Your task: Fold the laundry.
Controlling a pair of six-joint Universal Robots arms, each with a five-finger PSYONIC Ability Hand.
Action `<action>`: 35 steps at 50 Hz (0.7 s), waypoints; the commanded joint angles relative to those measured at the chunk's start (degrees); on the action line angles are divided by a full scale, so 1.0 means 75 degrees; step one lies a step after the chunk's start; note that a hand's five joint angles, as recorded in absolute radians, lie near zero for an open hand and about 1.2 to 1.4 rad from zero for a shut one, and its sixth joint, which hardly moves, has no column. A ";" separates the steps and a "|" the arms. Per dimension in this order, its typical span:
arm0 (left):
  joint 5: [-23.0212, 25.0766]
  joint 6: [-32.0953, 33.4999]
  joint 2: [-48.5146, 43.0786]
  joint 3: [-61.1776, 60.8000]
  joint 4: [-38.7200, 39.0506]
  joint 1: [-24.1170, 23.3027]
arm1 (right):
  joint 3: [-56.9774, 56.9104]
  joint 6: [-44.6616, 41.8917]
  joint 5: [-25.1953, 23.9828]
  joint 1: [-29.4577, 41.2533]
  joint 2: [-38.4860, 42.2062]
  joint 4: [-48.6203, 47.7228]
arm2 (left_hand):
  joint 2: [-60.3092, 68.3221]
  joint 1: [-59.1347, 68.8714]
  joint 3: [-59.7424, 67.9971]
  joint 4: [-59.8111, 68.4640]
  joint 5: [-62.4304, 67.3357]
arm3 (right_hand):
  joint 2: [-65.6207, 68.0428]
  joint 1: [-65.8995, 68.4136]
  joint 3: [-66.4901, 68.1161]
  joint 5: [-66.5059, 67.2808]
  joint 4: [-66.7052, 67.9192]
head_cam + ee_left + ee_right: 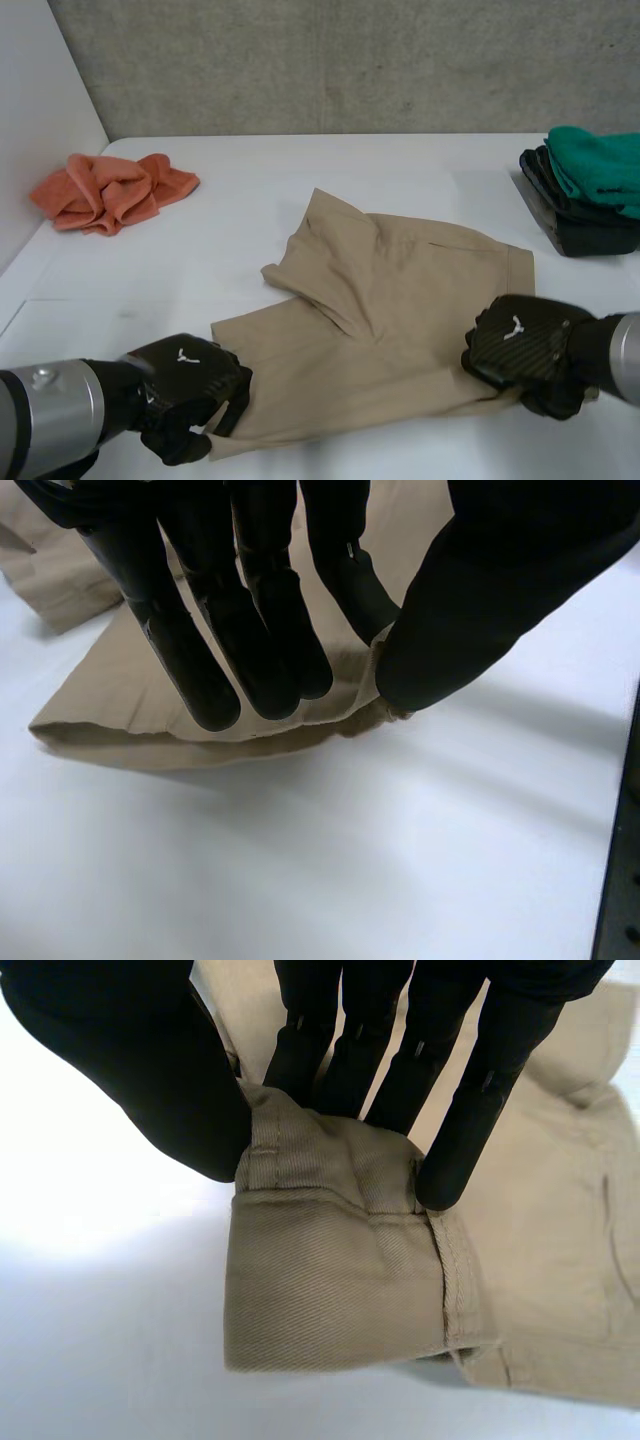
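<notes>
The left hand (185,385) pinches the near left corner of the shorts (400,300) between thumb and a finger, as far as its wrist view shows. The right hand (520,345) clamps the bunched near right corner. The shorts lie mid-table (250,200). An orange cloth (110,190) lies far left and a green stack (595,165) far right.

White table (250,180) in front of me — smooth, matte, softly lit, grey mottled concrete wall (350,60) along its far edge, plain white wall (40,100) at my left — both meeting in a corner
</notes>
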 commanded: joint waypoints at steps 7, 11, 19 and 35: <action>-0.1251 -0.1949 -0.2125 0.2280 0.4616 -0.0848 | -0.2447 0.3607 -0.0191 -0.0228 0.1979 -0.1800 | 0.1531 0.1792 0.1581 0.1504 0.1668 | 0.1704 0.2110 0.1883 0.1868 0.1470; -0.1790 -0.2197 -0.3437 0.3662 0.6129 -0.1141 | -0.2881 0.4721 0.0675 0.0053 0.2694 -0.3089 | 0.1531 0.1792 0.1581 0.1504 0.1668 | 0.1704 0.2110 0.1883 0.1868 0.1470; -0.2283 -0.1752 -0.6156 0.6955 0.7010 -0.1364 | -0.2801 0.5531 0.2492 0.0662 0.3596 -0.6612 | 0.1531 0.1792 0.1581 0.1504 0.1668 | 0.1704 0.2110 0.1883 0.1868 0.1470; -0.1933 -0.2629 -0.9158 1.0205 0.8356 -0.1236 | -0.2611 0.4021 0.3126 0.1039 0.5565 -1.1786 | 0.1334 0.1595 0.1383 0.1307 0.1470 | 0.1704 0.2110 0.1883 0.1868 0.1470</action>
